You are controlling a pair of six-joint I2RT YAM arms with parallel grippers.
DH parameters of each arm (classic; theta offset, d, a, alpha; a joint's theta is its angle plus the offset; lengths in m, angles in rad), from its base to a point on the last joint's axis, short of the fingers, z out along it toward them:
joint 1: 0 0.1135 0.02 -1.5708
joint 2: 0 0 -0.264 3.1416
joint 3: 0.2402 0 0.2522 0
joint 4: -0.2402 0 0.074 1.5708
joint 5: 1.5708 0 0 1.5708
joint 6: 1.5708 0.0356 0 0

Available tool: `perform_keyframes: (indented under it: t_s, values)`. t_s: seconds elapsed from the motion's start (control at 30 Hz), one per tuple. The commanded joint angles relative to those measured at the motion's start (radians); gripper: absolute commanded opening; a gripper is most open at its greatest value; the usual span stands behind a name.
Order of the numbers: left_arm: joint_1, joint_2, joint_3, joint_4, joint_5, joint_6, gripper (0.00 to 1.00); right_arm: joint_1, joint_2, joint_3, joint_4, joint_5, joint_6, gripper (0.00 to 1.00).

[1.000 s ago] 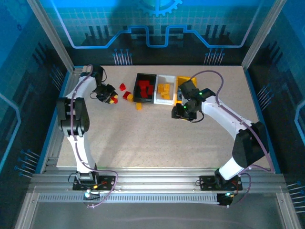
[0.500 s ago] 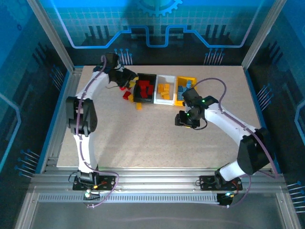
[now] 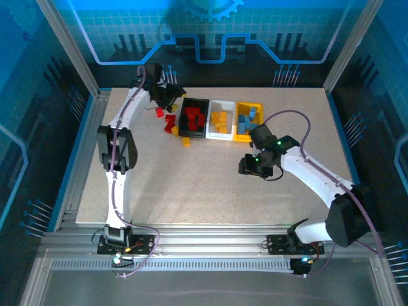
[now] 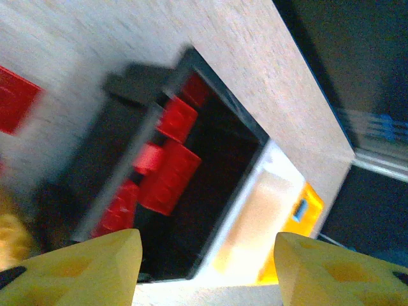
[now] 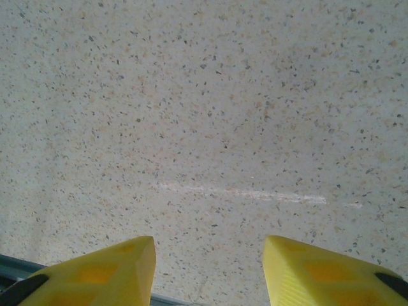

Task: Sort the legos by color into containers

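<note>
Three containers stand in a row at the back: a black bin (image 3: 205,106) with red legos (image 3: 194,118), a white bin (image 3: 222,104) with orange-yellow legos (image 3: 220,121), and a yellow bin (image 3: 241,105) with light blue legos (image 3: 250,118). Loose red legos (image 3: 168,121) and an orange-yellow one (image 3: 185,141) lie left of the black bin. My left gripper (image 3: 173,95) hangs open and empty by the black bin's back left corner. In the left wrist view the gripper (image 4: 207,239) looks down on the black bin (image 4: 121,169) and its red legos (image 4: 169,175). My right gripper (image 3: 250,167) stands open over bare table (image 5: 210,245).
An aluminium frame and blue walls enclose the speckled table (image 3: 204,191). A red lego (image 4: 13,99) lies on the table beside the black bin in the left wrist view. The white bin (image 4: 271,201) and yellow bin (image 4: 306,210) lie beyond it.
My left arm swung from the loose legos up to the black bin's back corner and its jaws opened. My right arm drew back from the bins toward the near right.
</note>
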Motion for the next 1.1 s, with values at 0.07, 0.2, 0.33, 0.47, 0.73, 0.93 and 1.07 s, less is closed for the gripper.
perform_keyframes:
  t_s: [0.07,0.2,0.33,0.47,0.73,0.93,1.07]
  values:
    - [0.075,0.052,0.123,-0.220,-0.209,0.162,0.60,0.007,0.044,0.015,-0.016,-0.026,0.002,0.50]
    - [0.088,0.118,0.188,-0.270,-0.304,0.244,0.63,0.009,0.082,0.051,-0.033,-0.031,-0.010,0.50]
    - [0.102,0.160,0.192,-0.257,-0.332,0.249,0.64,0.010,0.116,0.074,-0.044,-0.038,-0.014,0.50]
    - [0.103,0.203,0.212,-0.242,-0.346,0.259,0.64,0.011,0.151,0.087,-0.045,-0.050,-0.012,0.50]
    - [0.098,0.278,0.269,-0.205,-0.346,0.252,0.63,0.028,0.202,0.090,-0.037,-0.068,-0.007,0.50]
    - [0.092,0.333,0.331,-0.223,-0.343,0.242,0.62,0.034,0.222,0.084,-0.029,-0.075,-0.008,0.50]
    - [0.092,0.341,0.316,-0.237,-0.360,0.202,0.62,0.035,0.233,0.090,-0.028,-0.077,-0.013,0.50]
